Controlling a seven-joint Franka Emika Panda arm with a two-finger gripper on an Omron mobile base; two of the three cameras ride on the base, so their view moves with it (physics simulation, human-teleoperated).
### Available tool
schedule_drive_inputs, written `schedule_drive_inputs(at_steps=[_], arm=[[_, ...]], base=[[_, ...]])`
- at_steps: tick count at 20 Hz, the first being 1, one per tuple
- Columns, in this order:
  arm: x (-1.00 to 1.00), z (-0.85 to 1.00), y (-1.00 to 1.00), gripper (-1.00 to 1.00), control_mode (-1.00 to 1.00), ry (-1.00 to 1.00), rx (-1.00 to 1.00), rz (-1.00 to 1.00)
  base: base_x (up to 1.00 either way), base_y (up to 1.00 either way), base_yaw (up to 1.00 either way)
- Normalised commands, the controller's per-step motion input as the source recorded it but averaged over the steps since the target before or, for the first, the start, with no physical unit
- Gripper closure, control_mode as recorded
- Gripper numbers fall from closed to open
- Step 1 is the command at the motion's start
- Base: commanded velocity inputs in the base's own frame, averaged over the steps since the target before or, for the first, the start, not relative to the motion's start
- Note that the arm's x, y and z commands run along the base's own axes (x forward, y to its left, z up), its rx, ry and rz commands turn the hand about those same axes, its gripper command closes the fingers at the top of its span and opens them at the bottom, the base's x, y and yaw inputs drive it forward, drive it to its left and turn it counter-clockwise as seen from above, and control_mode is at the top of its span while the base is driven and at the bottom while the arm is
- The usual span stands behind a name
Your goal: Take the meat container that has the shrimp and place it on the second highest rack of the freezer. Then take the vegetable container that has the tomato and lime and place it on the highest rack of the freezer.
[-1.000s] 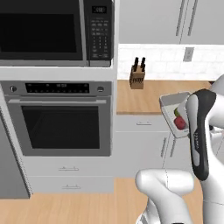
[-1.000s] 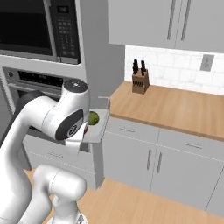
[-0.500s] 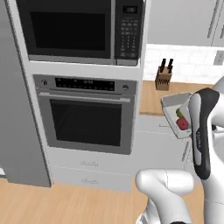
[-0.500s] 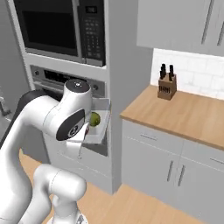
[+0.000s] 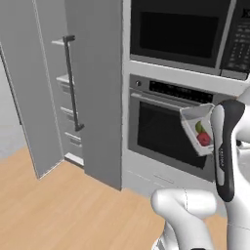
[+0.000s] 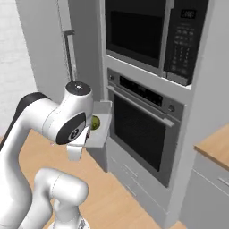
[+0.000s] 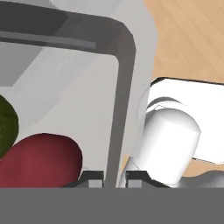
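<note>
The gripper (image 7: pixel 114 177) was clenched on the rim of the container (image 5: pixel 195 128), which was carried in front of the oven (image 5: pixel 171 132), right of the open freezer (image 5: pixel 73 93), with the tomato (image 5: pixel 204 139) and lime (image 5: pixel 199 128) inside. The container was seen tipped, its long axis running up and left toward the freezer. It is judged that it should be levelled and kept firmly pinched while being carried left and farther, to the highest rack (image 5: pixel 59 42).

In the left base view the freezer (image 5: pixel 93 88) stands at upper left, its door (image 5: pixel 29 97) swung open toward the left edge. The gap between them is open, showing shelf edges. The wall oven (image 5: pixel 171 132) blocks the centre. Bare wooden floor (image 5: pixel 58 210) lies at lower left.
</note>
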Motion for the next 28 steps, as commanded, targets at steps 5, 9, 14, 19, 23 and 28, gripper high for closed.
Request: schedule_drive_inputs(at_steps=[5, 9, 14, 19, 23, 28], arm=[[0.00, 0.00, 0.00, 1.00, 1.00, 0.00, 0.00, 0.00], [0.00, 0.00, 0.00, 1.00, 1.00, 0.00, 0.00, 0.00], [0.00, 0.00, 0.00, 1.00, 1.00, 0.00, 0.00, 0.00], [0.00, 0.00, 0.00, 1.00, 1.00, 0.00, 0.00, 0.00], [0.00, 0.00, 0.00, 1.00, 1.00, 0.00, 0.00, 0.00], [0.00, 0.00, 0.00, 1.00, 1.00, 0.00, 0.00, 0.00]], base=[[-0.03, 0.80, 0.45], [0.00, 0.83, 0.38], [0.14, 0.60, 0.38], [0.73, 0.30, 0.29], [0.78, 0.26, 0.22], [0.61, 0.26, 0.17]])
